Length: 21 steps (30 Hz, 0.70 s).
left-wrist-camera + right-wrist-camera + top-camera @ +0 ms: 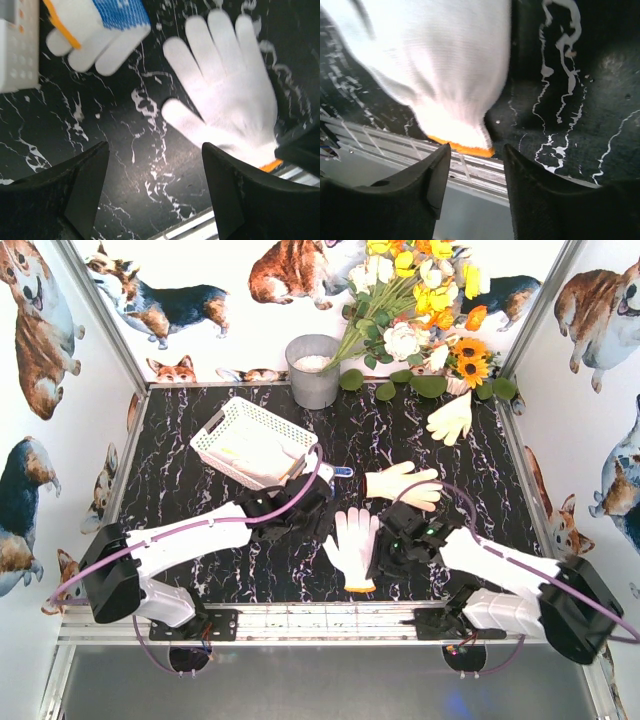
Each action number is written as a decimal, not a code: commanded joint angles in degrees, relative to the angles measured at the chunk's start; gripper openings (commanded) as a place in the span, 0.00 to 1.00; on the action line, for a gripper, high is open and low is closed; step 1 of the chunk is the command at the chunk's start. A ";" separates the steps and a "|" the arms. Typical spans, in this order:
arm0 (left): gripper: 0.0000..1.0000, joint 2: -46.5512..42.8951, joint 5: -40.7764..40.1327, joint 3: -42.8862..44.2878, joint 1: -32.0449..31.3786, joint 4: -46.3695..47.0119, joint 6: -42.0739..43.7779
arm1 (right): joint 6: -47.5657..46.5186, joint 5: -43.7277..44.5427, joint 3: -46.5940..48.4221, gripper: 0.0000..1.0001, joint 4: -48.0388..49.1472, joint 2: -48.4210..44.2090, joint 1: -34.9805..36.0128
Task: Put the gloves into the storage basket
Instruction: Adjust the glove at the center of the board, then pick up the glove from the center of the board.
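Top view: high above and behind the arm bases, facing down and forward; takes in the whole table [170, 480] up to the back wall.
Left wrist view: close over the table, facing down past its own fingers [65, 195].
Right wrist view: closer still, low by the table's near edge, its fingers [395, 200] at the bottom.
Shared: the white glove [355, 545] [230, 95] [440, 65] appears in all three; a corner of the basket [268, 418] [17, 50] shows in the top and left wrist views.
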 commanded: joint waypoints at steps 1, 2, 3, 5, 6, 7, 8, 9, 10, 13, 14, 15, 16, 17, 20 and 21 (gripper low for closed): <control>0.71 -0.06 -8.51 2.94 0.39 2.76 -3.66 | -3.74 7.08 6.08 0.52 -4.12 -5.86 0.27; 0.71 0.32 -9.95 2.58 0.54 3.44 -5.11 | -4.53 8.00 6.71 0.55 -4.64 -6.69 0.24; 0.71 1.11 -10.90 1.94 0.90 4.28 -6.62 | -5.42 8.95 7.42 0.57 -5.68 -7.35 0.05; 0.69 1.93 -12.22 0.62 2.10 6.20 -9.86 | -6.84 10.44 8.90 0.59 -7.36 -8.46 -0.71; 0.68 2.10 -11.87 -0.25 2.81 7.98 -11.28 | -7.63 10.66 9.50 0.60 -7.86 -8.65 -1.37; 0.66 2.21 -11.25 -1.40 3.52 10.27 -12.63 | -8.41 10.67 10.01 0.60 -8.13 -8.82 -2.07; 0.64 2.29 -10.31 -2.63 4.91 13.02 -13.87 | -8.83 10.47 10.35 0.60 -8.18 -8.94 -2.88; 0.62 2.59 -8.74 -3.77 6.22 15.97 -15.02 | -9.26 10.11 10.63 0.60 -7.94 -9.15 -3.57; 0.60 3.12 -7.04 -4.70 7.63 18.43 -16.33 | -9.55 9.65 10.89 0.60 -7.58 -9.21 -4.23; 0.50 6.11 -5.03 -5.92 11.13 23.75 -19.66 | -10.06 8.09 11.53 0.60 -6.18 -9.57 -5.39; 0.47 7.27 -5.08 -6.16 11.80 25.20 -20.36 | -10.08 7.69 11.71 0.60 -5.80 -9.63 -5.58; 0.44 8.24 -5.16 -6.35 12.38 26.33 -21.02 | -10.03 7.30 11.81 0.60 -5.41 -9.68 -5.69; 0.41 9.40 -5.18 -6.48 12.86 27.55 -21.56 | -9.96 6.87 11.81 0.60 -5.01 -9.67 -5.73; 0.39 10.52 -5.31 -6.58 13.18 28.64 -21.95 | -9.76 6.48 11.73 0.60 -4.63 -9.69 -5.78; 0.35 13.92 -5.51 -6.08 14.22 30.35 -23.11 | -9.25 5.49 11.24 0.60 -3.65 -9.93 -5.91; 0.34 15.44 -5.69 -5.62 14.37 30.38 -23.14 | -9.06 5.22 10.98 0.61 -3.30 -10.00 -5.98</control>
